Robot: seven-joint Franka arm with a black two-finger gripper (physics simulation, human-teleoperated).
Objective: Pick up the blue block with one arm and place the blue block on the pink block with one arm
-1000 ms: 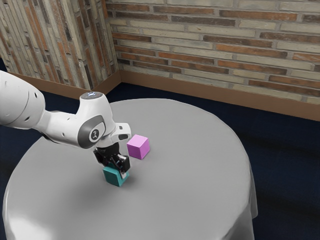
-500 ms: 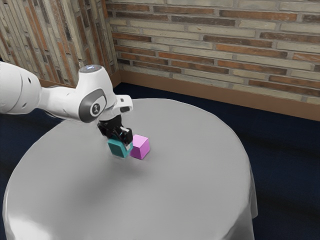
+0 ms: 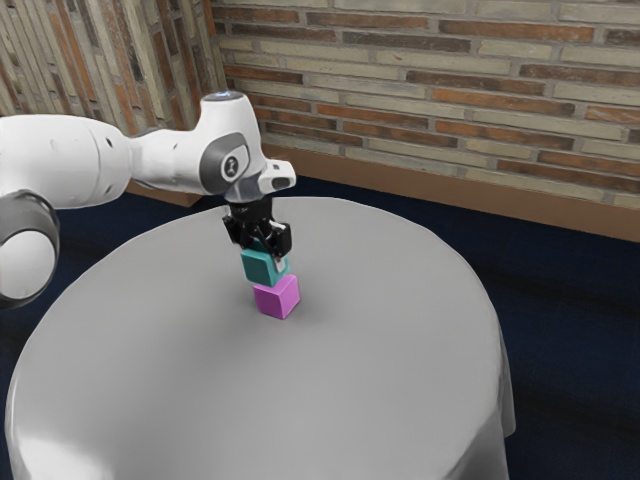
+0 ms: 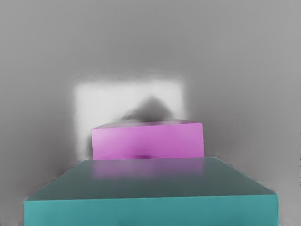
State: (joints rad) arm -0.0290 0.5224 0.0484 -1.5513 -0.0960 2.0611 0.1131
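The teal-blue block is held in my black gripper, whose fingers are shut on it from two sides. It sits directly above the pink block, which rests on the round grey table; whether the two blocks touch I cannot tell. In the wrist view the blue block is large and close under my hand, with the pink block just beyond it on the grey tabletop.
The table is draped in a grey cloth with its edge falling off at the exterior view's right. A brick wall and a dark floor lie behind.
My arm lifted the blue block from the table, carried it toward the exterior view's right and back, and now holds it over the pink block.
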